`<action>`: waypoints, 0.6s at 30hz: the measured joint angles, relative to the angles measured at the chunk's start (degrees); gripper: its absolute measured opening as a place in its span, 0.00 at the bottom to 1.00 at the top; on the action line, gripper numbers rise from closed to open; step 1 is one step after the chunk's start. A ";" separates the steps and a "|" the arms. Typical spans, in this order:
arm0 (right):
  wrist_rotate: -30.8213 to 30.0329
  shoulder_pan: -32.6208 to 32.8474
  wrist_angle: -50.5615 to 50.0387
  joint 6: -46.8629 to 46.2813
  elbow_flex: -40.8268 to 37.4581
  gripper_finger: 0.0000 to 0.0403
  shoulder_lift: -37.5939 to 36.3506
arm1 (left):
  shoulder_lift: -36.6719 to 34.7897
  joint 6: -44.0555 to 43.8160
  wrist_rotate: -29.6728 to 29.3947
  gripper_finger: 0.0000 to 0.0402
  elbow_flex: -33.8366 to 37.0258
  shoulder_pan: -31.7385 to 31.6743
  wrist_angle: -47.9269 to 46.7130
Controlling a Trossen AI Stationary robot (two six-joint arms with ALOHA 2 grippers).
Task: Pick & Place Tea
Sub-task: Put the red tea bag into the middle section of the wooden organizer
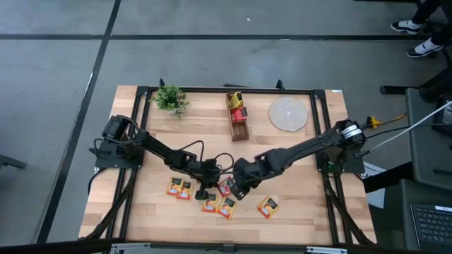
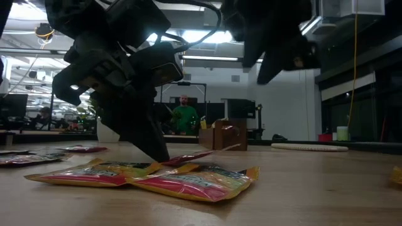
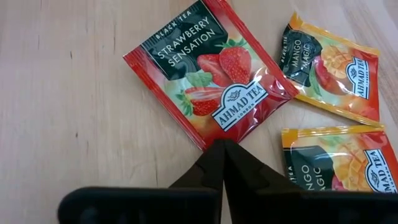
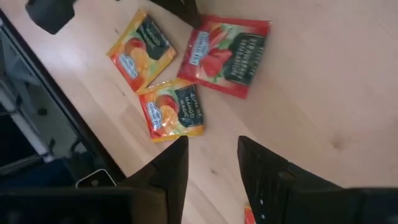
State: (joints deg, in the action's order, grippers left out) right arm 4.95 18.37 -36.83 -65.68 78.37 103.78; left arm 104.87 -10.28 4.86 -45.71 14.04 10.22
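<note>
We see the left gripper (image 3: 219, 148) pinched closed at the red strawberry sachet's (image 3: 208, 71) corner, frame centre. The right gripper (image 4: 211, 163) hovers empty, fingers apart, above two orange mango sachets (image 4: 175, 110).

Wooden table (image 1: 141, 204), light plank surface, set within a black frame. Small green potted plant (image 1: 169, 99) stands at the table's 11 o'clock corner. Narrow brown wooden box (image 1: 239, 116) lies at 12 o'clock, long axis running toward the centre. Round pale woven mat (image 1: 288, 113) lies flat at 1 o'clock, just beside the box and apart from it. Grey floor surrounds the table. In the low view, a person in a green top (image 2: 184, 117) stands in the room behind.
</note>
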 joint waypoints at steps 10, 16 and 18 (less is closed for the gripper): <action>0.32 -2.60 1.10 3.16 -0.04 0.55 2.57 | -0.03 -0.95 -0.01 0.00 0.02 0.00 0.60; -0.76 -3.99 -0.01 7.44 -0.04 0.64 3.50 | -0.03 -0.96 0.07 0.01 0.04 0.00 0.71; -0.81 -4.29 0.10 8.34 -0.22 0.64 3.83 | -0.03 -0.96 0.07 0.00 0.04 0.00 1.07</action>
State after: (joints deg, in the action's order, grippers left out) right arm 4.14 14.07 -36.74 -57.35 78.15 107.61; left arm 104.84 -11.25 4.93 -45.67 14.04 11.28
